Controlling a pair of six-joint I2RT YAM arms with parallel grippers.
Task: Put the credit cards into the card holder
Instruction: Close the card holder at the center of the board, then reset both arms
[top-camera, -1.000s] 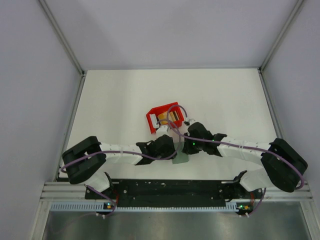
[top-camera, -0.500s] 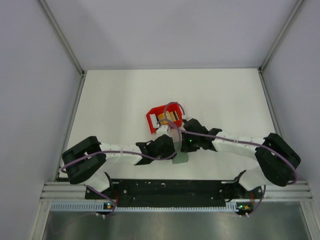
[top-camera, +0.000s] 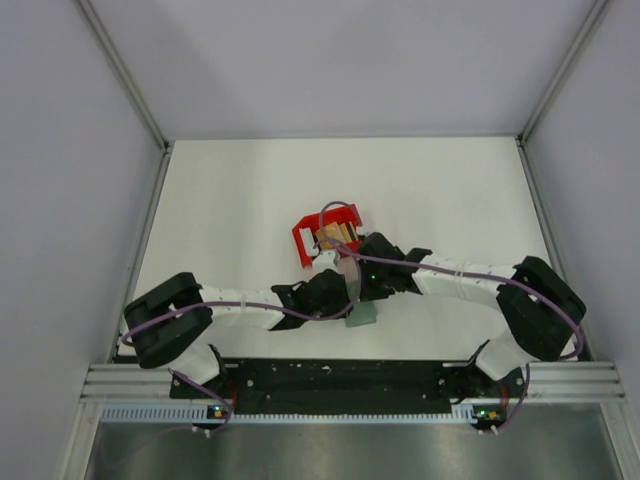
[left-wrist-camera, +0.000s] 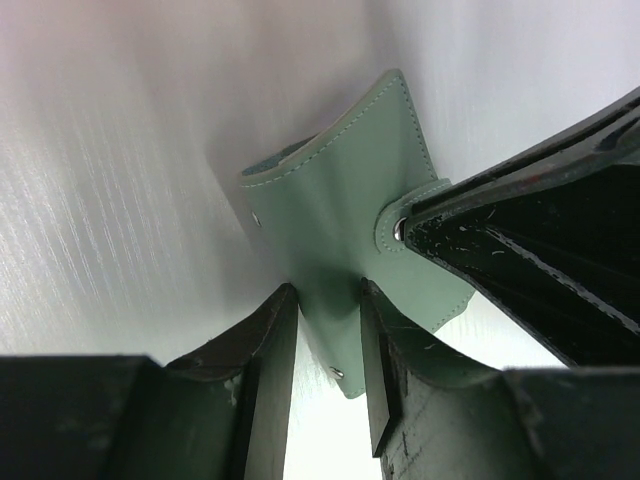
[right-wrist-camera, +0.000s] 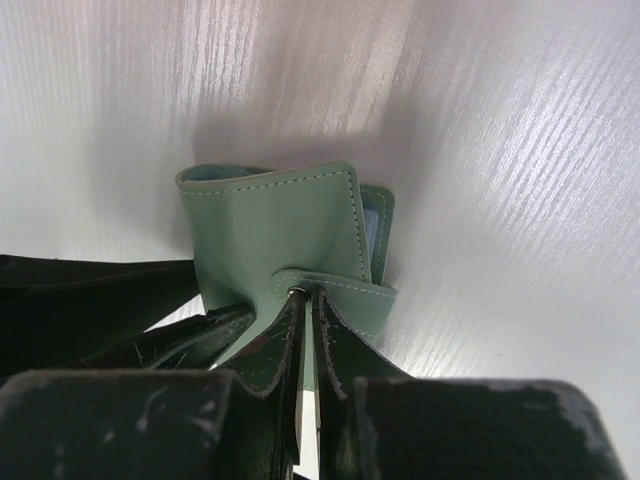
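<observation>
The grey-green card holder (top-camera: 364, 316) lies near the table's front edge, between the two grippers. In the left wrist view the holder (left-wrist-camera: 340, 190) is partly open, and my left gripper (left-wrist-camera: 327, 290) is closed on its near edge. In the right wrist view my right gripper (right-wrist-camera: 308, 296) is nearly shut on the snap tab of the holder (right-wrist-camera: 270, 230), and light blue lining shows at its right edge. In the top view the left gripper (top-camera: 338, 293) and the right gripper (top-camera: 356, 284) meet over the holder. Tan credit cards (top-camera: 338, 236) stand in the red bin.
The red plastic bin (top-camera: 303, 240) stands just beyond the grippers, close to the right wrist. A purple cable loops over it. Grey walls close in the white table on the left, right and far sides.
My right arm has swung left and slightly away from the front edge, bringing its gripper closer to the red bin. The left arm and the holder have stayed put.
</observation>
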